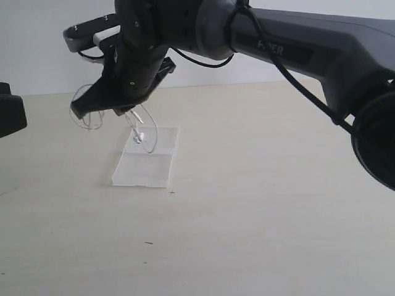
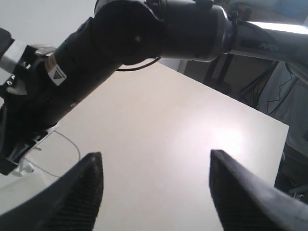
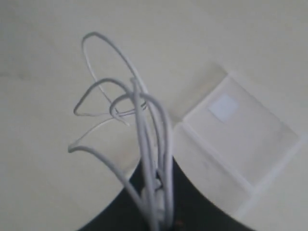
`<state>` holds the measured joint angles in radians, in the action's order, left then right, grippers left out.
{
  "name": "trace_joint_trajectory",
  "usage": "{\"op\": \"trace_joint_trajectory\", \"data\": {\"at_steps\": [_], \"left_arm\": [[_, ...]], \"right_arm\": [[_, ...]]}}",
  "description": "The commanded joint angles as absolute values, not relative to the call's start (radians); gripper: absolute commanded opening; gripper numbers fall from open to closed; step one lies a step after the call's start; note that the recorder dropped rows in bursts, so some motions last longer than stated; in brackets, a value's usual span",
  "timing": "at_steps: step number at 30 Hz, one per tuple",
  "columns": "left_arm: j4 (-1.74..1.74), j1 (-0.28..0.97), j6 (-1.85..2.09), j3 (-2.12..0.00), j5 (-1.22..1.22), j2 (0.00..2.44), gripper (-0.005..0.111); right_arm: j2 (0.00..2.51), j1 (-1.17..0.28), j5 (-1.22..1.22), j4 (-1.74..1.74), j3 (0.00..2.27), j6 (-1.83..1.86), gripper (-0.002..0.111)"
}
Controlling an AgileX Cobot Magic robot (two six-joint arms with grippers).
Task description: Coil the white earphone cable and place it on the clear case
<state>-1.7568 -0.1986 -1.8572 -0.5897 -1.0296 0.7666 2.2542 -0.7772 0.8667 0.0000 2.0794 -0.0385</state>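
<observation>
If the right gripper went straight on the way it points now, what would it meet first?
Probably the bare table beside the clear case, not the case, though depth is unclear. The white earphone cable held in its jaws would touch first.

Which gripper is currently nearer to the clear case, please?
The right. The right gripper is moving well above the table near the clear case, holding the white earphone cable; the left gripper, open, sits farther off to its side.

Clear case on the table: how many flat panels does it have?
2. The clear case lies open flat: one panel bears a white patch, the other joins it at the fold. The right gripper holds the white earphone cable over it.
</observation>
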Motion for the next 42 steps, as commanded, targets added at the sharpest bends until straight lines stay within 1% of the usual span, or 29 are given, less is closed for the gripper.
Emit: {"op": "trace_joint_trajectory", "data": {"at_steps": [1,6,21,26,32,42], "left_arm": [[-1.744,-0.199,-1.862,-0.585,-1.017,0.761,0.062],[-1.744,-0.199,-1.860,-0.585,-1.014,0.761,0.062],[-1.744,-0.199,-1.860,-0.585,-1.001,0.761,0.062],[-1.744,-0.199,-1.860,-0.585,-0.999,0.761,0.062],[-1.744,-0.199,-1.860,-0.585,-0.990,0.761,0.062],[-1.744,-0.199,-1.860,-0.585,-0.986,0.761,0.062]], "right_arm": [[2.264,-0.742,0.747,0.221,2.089,-0.045,0.000],[2.271,-0.723,0.701,0.319,2.074,-0.045,0.000],[2.271,-0.660,0.624,0.638,1.899,0.064,0.000],[2.271,-0.656,0.618,0.627,1.889,0.018,0.000],[2.271,-0.656,0.638,0.446,1.889,-0.193,0.000],[2.271,-0.656,0.640,0.342,1.889,-0.377,0.000]]}}
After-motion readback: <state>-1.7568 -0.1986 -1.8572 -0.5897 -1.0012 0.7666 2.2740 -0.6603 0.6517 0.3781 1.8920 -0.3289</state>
